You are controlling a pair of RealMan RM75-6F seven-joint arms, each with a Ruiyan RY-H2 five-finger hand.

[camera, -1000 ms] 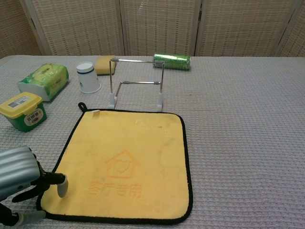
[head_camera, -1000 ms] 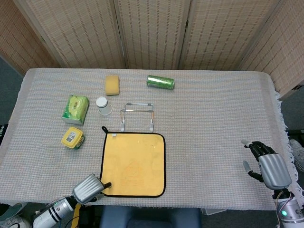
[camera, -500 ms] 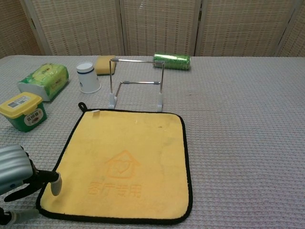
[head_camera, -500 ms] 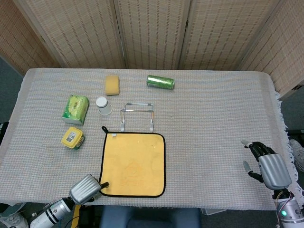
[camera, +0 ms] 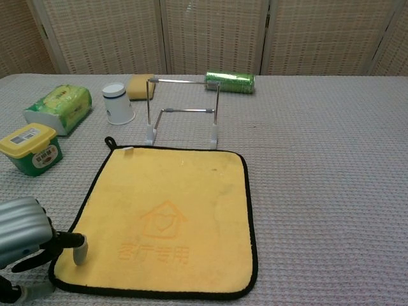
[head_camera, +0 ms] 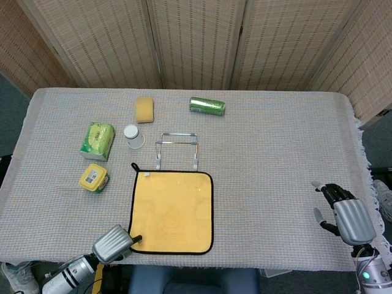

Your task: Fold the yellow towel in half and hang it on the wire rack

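A grey woven cloth covers the counter [head_camera: 275, 141]. Toward the back lie a green can [head_camera: 207, 106] on its side and a yellow sponge [head_camera: 144, 109]. A white cup [head_camera: 133, 136] stands upside down beside a green tissue pack [head_camera: 97, 140], with a yellow-lidded green tub [head_camera: 94, 177] nearer the front edge. Woven screens [head_camera: 196, 43] stand behind.

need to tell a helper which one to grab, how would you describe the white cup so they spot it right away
Start at the yellow towel lying flat near the front edge of the table, then go to the wire rack just behind it. The cup stands upside down just left of the rack. It is the only white thing there: the sponge behind it is yellow, the pack to its left green.
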